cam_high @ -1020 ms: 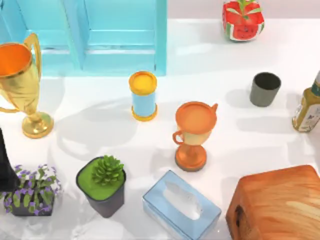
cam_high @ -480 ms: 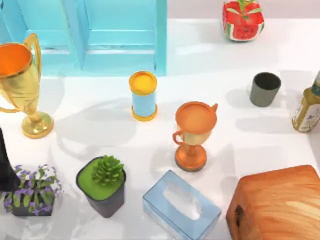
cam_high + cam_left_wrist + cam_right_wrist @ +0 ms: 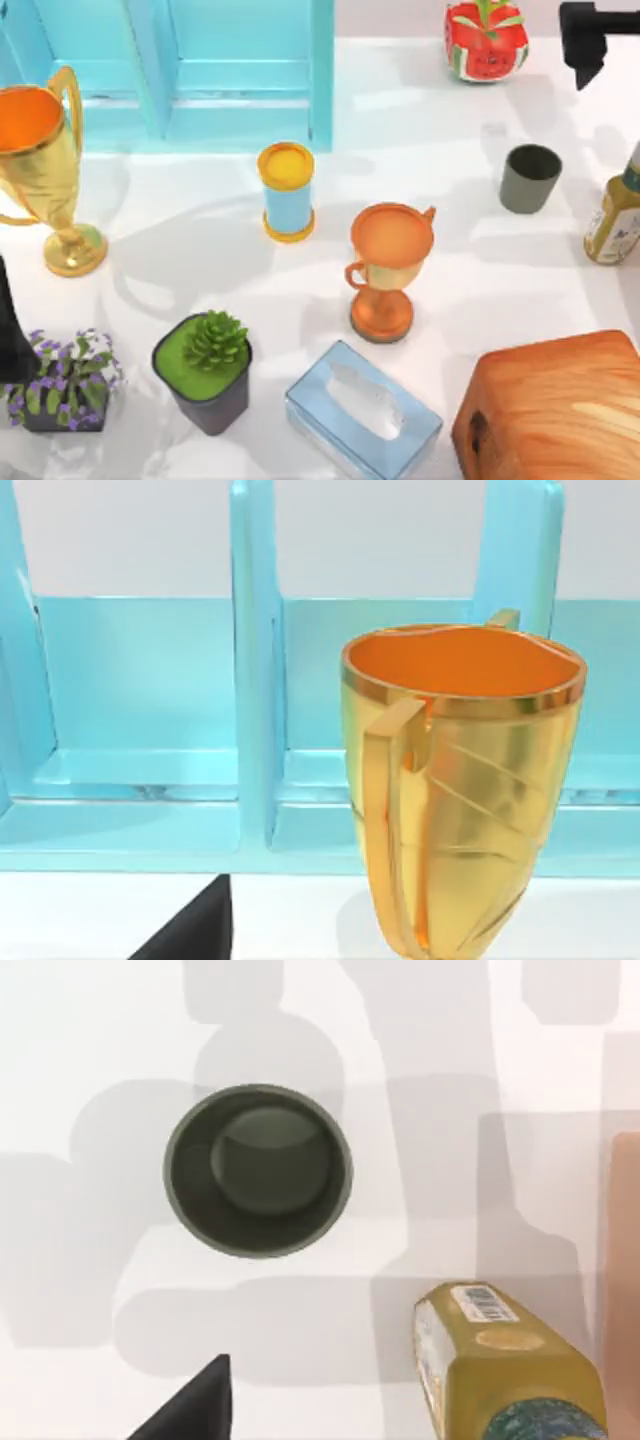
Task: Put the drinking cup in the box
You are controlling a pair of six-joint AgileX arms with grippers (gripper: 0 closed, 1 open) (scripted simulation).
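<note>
The drinking cup (image 3: 529, 177) is a small dark grey tumbler standing upright on the white table at the right; the right wrist view looks straight down into the cup (image 3: 257, 1170). My right gripper (image 3: 585, 45) hangs high at the far right corner, behind the cup and apart from it. A light blue box (image 3: 200, 75) with upright dividers lies open at the back left, and its compartments (image 3: 150, 710) are seen in the left wrist view. My left arm (image 3: 10, 330) is parked at the left edge.
A yellow bottle (image 3: 614, 215) stands just right of the cup. An orange trophy (image 3: 390, 268) and a blue cylinder (image 3: 287, 190) stand between cup and blue box, a gold trophy at the left edge in front of the box. A wooden case (image 3: 555, 410), tissue box (image 3: 362, 410) and potted plants (image 3: 205, 370) line the front.
My right arm has come into the top view at the far right corner. Its shadows have shifted across the table around the cup. Nothing on the table has moved.
</note>
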